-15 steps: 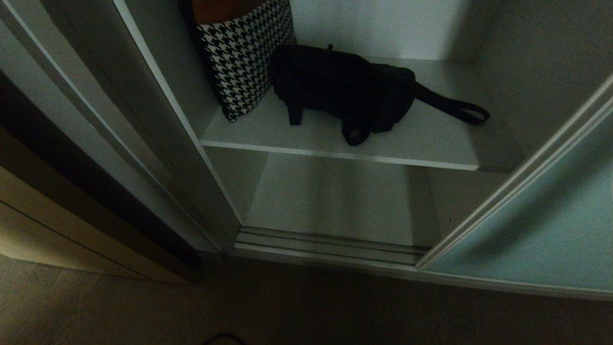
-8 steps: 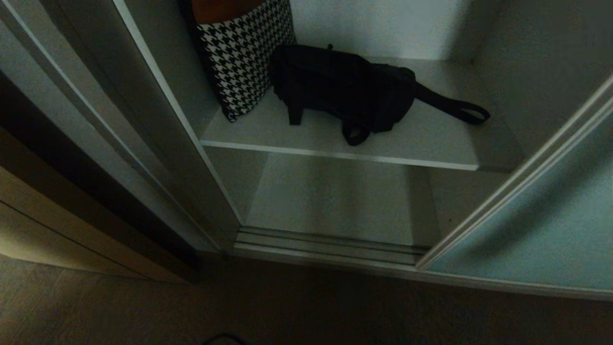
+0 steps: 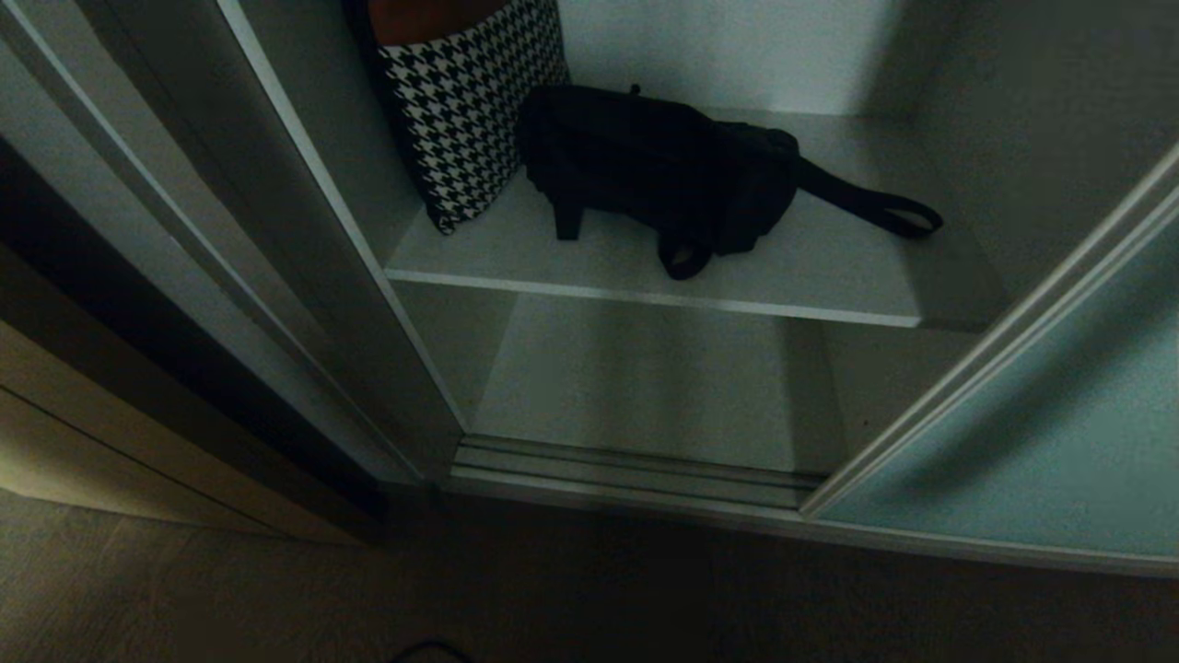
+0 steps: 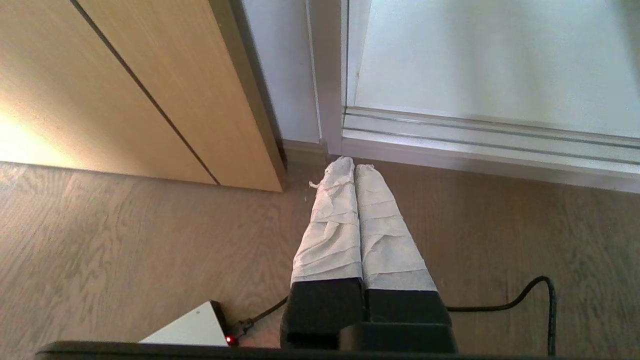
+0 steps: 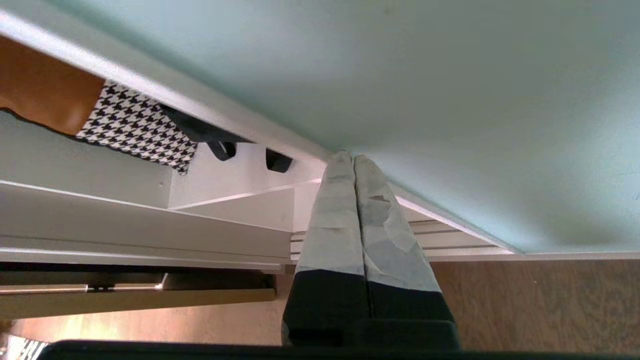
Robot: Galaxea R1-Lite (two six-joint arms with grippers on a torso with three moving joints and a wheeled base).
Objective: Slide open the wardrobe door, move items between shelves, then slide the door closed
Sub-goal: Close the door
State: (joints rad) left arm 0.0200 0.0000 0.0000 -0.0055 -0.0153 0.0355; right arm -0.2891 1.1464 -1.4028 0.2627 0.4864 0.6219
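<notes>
Black bag [image 3: 659, 175] on shelf [image 3: 811, 276], strap end in plain view

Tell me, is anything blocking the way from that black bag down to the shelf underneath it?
Nothing visible does. The soft black fabric bag lies on the upper pale grey-white shelf, the frosted teal-green sliding door is slid aside, and the lower board shows nothing on it.
</notes>
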